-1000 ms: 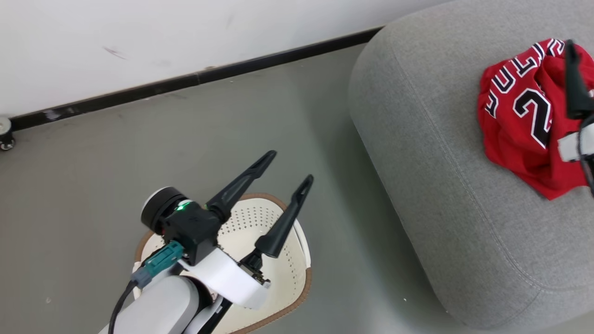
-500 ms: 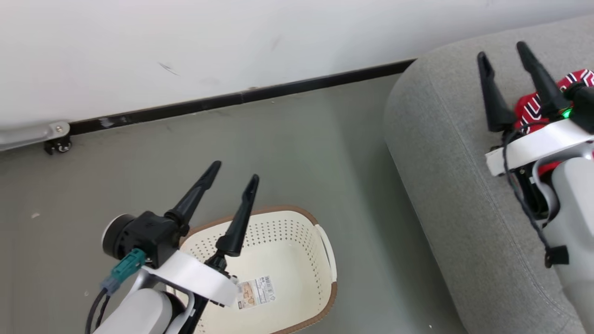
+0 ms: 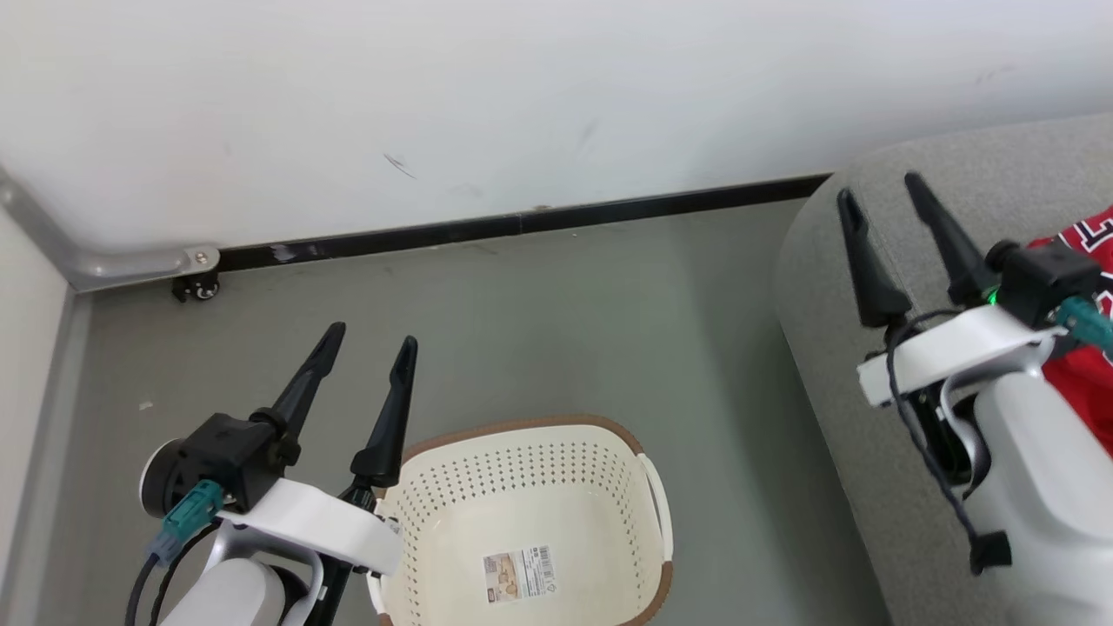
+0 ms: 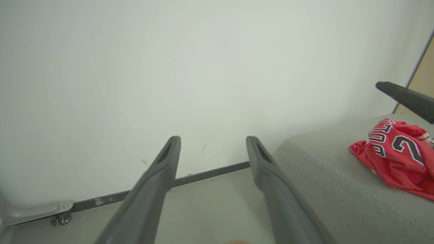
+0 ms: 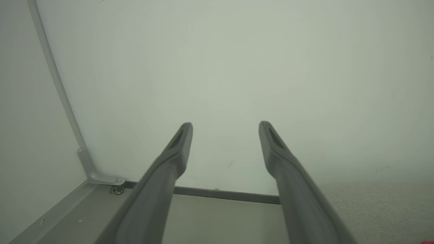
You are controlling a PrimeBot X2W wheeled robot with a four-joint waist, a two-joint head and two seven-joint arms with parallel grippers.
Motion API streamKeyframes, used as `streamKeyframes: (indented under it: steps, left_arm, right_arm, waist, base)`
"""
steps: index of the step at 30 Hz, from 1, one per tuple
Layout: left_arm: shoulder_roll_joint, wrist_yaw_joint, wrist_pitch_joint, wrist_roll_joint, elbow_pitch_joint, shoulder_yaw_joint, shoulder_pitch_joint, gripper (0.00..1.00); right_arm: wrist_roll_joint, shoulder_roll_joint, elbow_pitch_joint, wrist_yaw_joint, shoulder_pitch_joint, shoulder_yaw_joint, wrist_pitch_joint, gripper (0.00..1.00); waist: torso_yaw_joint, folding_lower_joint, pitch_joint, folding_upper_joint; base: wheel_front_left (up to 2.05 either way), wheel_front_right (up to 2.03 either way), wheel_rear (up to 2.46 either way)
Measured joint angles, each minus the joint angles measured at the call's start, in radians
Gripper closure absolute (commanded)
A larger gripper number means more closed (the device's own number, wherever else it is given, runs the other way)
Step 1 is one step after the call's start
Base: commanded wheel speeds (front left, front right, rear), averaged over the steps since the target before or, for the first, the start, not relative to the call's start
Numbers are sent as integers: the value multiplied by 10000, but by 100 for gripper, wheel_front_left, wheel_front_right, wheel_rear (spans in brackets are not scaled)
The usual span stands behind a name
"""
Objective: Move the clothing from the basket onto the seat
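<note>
The cream-white basket (image 3: 648,504) with a brown rim stands on the floor at the bottom centre of the head view, holding just a paper label (image 3: 519,575) on its floor. The red clothing (image 3: 1083,252) with white-edged black lettering lies on the grey seat (image 3: 826,287) at the right, partly behind my right arm; the left wrist view shows the clothing (image 4: 396,152) crumpled on the seat (image 4: 325,183). My left gripper (image 3: 369,341) is open, above the floor left of the basket. My right gripper (image 3: 878,191) is open over the seat's left edge. Both hold nothing.
A white wall with a black baseboard (image 3: 522,224) runs behind the floor. A grey metal frame with a small caster (image 3: 198,287) stands in the left corner. Grey floor (image 3: 556,330) lies between basket, wall and seat.
The head view has swung left and up, so basket and seat shift right and down in it. My right arm has come further into view, away from the clothing. Both grippers stay open.
</note>
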Motion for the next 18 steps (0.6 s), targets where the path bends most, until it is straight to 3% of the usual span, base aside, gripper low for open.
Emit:
streamKeyframes:
  steps: [18]
  left_arm:
    - [-499,648,-2,447,282,836,1366,0]
  right_arm:
    - [-581,955,-192,0,2051,-541,0,0]
  waist:
    - [699,0,-900,0]
  base:
    - [0,0,0]
